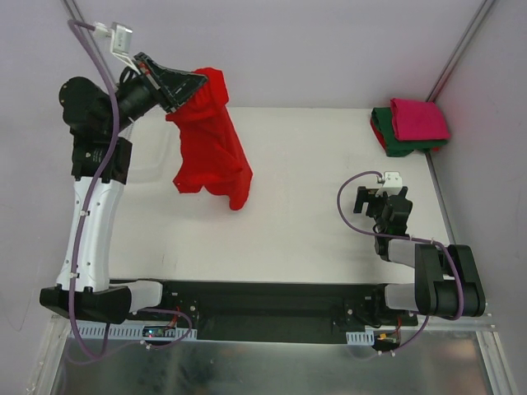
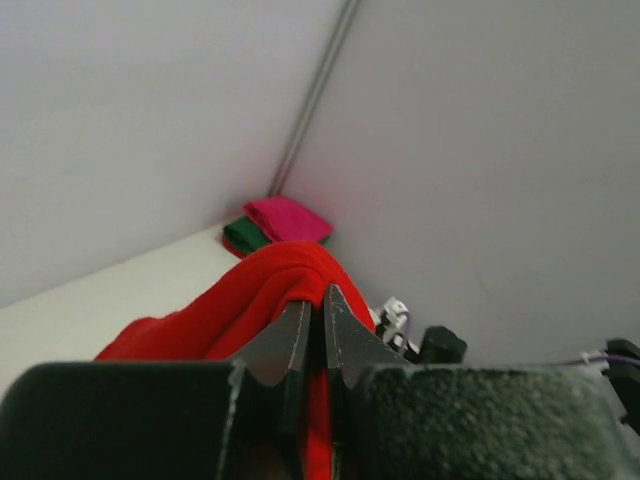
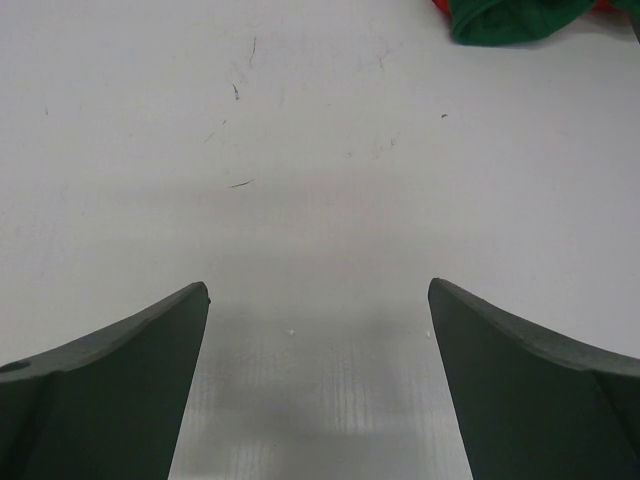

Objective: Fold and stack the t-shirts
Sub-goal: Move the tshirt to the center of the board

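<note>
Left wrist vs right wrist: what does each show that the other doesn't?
Left wrist only: the left tool shut on the red t-shirt, which bunches over its fingers, and the folded magenta t-shirt in the far corner.

Right wrist only: the right tool open and holding nothing, over bare table with a few faint scuffs.

Both: the green t-shirt, which lies under the magenta one in the left wrist view and is cut off at the top edge in the right wrist view, and the white tabletop.
</note>
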`<state>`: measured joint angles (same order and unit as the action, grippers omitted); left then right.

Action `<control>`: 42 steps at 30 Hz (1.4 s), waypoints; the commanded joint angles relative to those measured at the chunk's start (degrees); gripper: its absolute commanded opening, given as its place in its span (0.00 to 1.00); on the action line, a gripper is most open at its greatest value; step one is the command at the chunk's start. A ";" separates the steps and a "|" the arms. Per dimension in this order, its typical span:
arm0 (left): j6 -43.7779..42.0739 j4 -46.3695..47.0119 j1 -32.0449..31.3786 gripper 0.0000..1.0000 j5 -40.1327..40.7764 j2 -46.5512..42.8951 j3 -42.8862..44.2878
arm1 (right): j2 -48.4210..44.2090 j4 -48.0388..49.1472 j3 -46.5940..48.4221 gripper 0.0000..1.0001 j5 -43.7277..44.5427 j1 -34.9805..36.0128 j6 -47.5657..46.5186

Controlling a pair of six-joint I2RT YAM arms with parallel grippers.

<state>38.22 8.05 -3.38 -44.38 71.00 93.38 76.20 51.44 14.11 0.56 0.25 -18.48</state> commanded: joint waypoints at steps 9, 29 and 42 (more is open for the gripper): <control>-1.83 -3.83 -12.53 0.00 -8.44 -4.72 -10.49 | 0.08 2.26 0.74 0.96 -1.00 0.28 -0.33; -2.01 -13.77 -13.50 0.00 -10.55 -22.14 -33.88 | -0.26 2.09 0.57 0.96 4.05 1.32 0.37; -3.94 -15.70 -13.50 0.00 -12.57 -23.01 -35.64 | -15.20 -46.91 27.17 0.96 14.60 8.98 10.12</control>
<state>36.03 -8.49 -16.21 -54.04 49.43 57.91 65.95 21.54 32.56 16.69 8.78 -16.08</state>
